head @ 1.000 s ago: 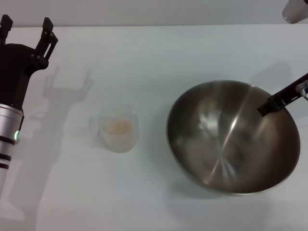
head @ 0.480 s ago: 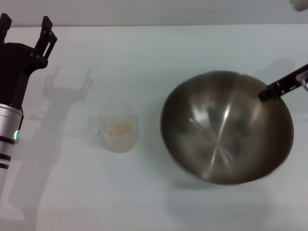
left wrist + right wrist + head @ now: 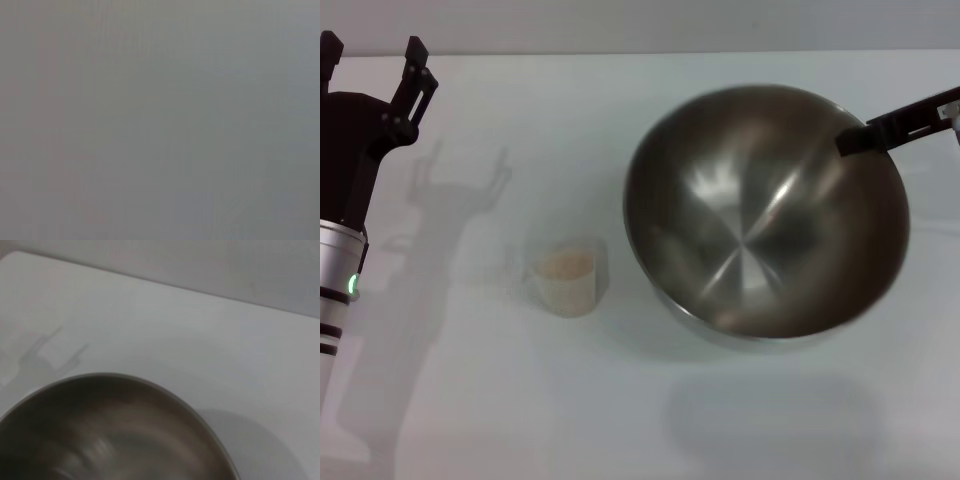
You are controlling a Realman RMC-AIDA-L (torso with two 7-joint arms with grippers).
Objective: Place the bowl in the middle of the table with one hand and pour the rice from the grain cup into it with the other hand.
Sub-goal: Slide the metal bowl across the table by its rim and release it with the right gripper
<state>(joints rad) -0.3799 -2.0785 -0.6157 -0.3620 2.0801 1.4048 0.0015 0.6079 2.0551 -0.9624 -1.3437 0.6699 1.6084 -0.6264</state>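
Observation:
The steel bowl hangs tilted above the right half of the white table, its shadow on the tabletop below it. My right gripper is shut on its far right rim, one dark finger reaching in over the edge. The right wrist view shows the bowl's inside and rim. The clear grain cup stands upright left of the bowl, with rice in it. My left gripper is open and empty at the far left, well away from the cup. The left wrist view shows only plain grey.
The table's far edge runs along the top of the head view. My left arm's body stands along the left edge. The arm's shadow lies on the tabletop between it and the cup.
The right gripper has lifted the bowl and carried it left and toward the far side of the table. The cup and the left arm have not moved.

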